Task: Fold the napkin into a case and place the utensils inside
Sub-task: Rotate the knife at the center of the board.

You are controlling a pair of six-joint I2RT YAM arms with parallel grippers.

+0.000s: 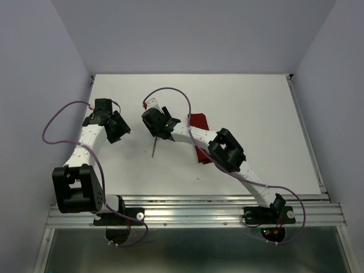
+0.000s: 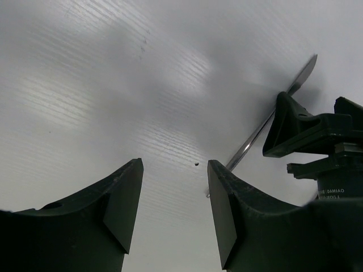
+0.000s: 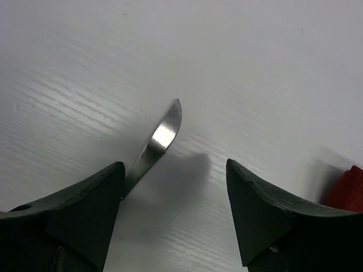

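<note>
The dark red napkin [image 1: 198,121] lies as a narrow strip right of the table's middle, and my right forearm crosses over it. Its corner [image 3: 347,190] shows at the right edge of the right wrist view. One slim silver utensil [image 1: 154,147] lies flat on the white table. My right gripper [image 1: 162,134] hovers over its far end, jaws wide open. The utensil's rounded end [image 3: 163,135] runs beside the left finger [image 3: 85,215], with nothing between the jaws. My left gripper [image 1: 121,129] stands open to the left, and the same utensil [image 2: 266,123] lies just past its right finger [image 2: 238,215].
The white table [image 1: 250,102] ends at a raised rail on the right [image 1: 310,142] and a metal rail at the near edge [image 1: 193,200]. Lilac walls close in the back and sides. The right gripper's black body [image 2: 317,136] fills the right of the left wrist view.
</note>
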